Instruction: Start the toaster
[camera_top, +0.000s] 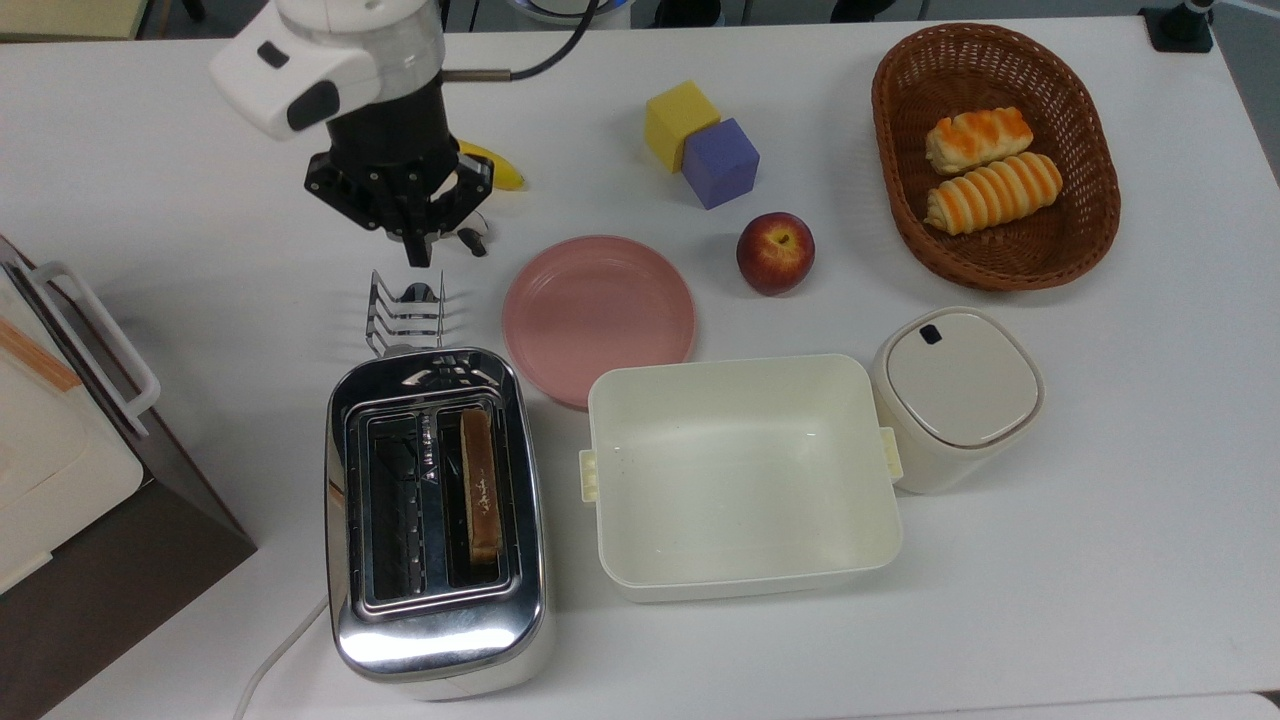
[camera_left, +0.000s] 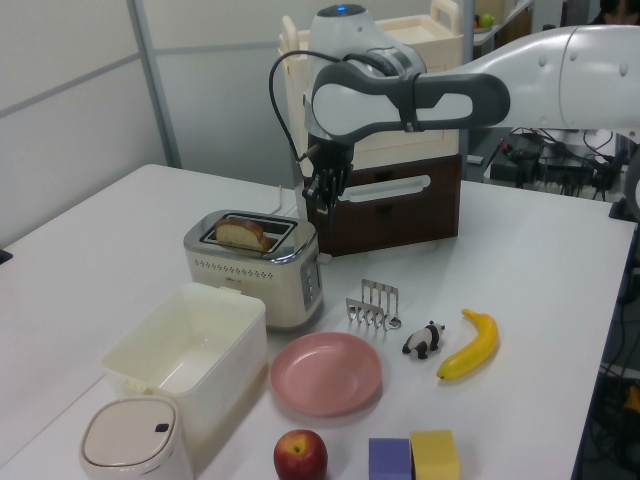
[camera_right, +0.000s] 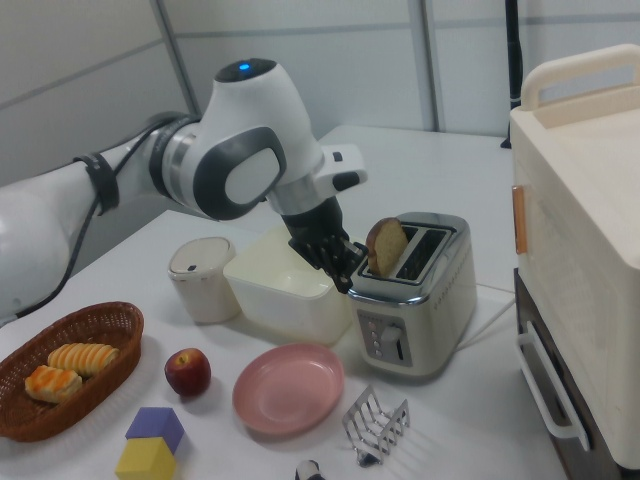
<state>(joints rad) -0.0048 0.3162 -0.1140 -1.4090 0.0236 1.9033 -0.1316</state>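
The chrome toaster (camera_top: 435, 520) with a cream base stands at the table's near left in the top view. A slice of toast (camera_top: 481, 485) stands high in its right slot. Its control face (camera_right: 388, 338) points toward the wire rack. My gripper (camera_top: 418, 254) hangs in the air with its fingers pressed together, shut on nothing. In the top view it sits over the gap between the panda and the rack, short of the toaster. In the left view the gripper (camera_left: 316, 194) hovers above the toaster's (camera_left: 256, 268) right end. In the right view the gripper (camera_right: 346, 281) is beside the toast (camera_right: 384, 247).
A wire toast rack (camera_top: 404, 314) stands just beyond the toaster, with a pink plate (camera_top: 598, 312) and a cream tub (camera_top: 742, 476) to the top view's right. A boxy white-and-brown appliance (camera_top: 70, 450) fills the left edge. The banana (camera_top: 500, 168) and panda (camera_top: 474, 240) are partly under the arm.
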